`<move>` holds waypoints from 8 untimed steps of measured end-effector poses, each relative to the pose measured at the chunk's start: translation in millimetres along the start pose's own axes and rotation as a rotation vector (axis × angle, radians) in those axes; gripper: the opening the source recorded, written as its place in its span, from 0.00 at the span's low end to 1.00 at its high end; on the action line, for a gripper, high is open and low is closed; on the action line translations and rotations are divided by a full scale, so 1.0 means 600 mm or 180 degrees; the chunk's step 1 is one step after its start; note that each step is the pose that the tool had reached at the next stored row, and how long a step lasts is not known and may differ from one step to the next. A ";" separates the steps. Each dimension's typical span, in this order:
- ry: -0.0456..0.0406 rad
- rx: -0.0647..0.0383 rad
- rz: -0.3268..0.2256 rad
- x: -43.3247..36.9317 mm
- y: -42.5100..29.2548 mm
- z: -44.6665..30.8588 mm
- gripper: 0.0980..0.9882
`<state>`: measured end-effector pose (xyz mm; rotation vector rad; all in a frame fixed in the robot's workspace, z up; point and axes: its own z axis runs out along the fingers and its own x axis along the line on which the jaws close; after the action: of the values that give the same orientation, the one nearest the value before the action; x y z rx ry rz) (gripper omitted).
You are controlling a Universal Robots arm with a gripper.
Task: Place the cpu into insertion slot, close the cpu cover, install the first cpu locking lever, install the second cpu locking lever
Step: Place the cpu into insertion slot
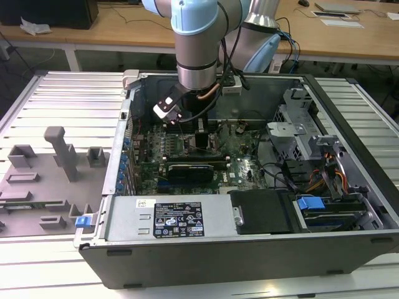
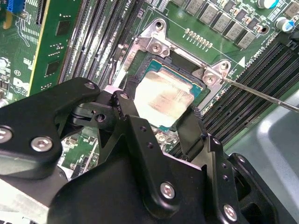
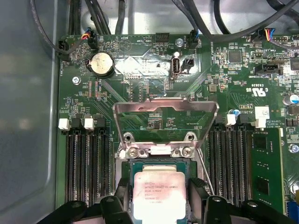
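Logging my gripper [image 3: 160,205] as open over the cpu [image 3: 158,189] at the insertion slot [image 3: 159,164], cpu cover [image 3: 166,108] raised open.

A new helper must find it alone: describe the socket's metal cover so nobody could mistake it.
Look inside the open computer case to the green board and find the pale square chip near its middle. The cover is hinged just beside that chip, swung open. Unlike the long black memory slots on both sides, it is a thin shiny metal frame with one big window.
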<state>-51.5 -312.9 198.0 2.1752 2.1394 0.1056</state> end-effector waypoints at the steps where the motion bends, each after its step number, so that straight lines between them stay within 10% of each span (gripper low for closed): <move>1: 0.0000 0.0000 0.0000 0.000 0.000 0.000 0.58; 8: 0.0000 0.0000 0.0000 0.000 0.002 -0.016 0.58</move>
<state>-51.5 -312.9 207.8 2.1753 2.1394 0.1058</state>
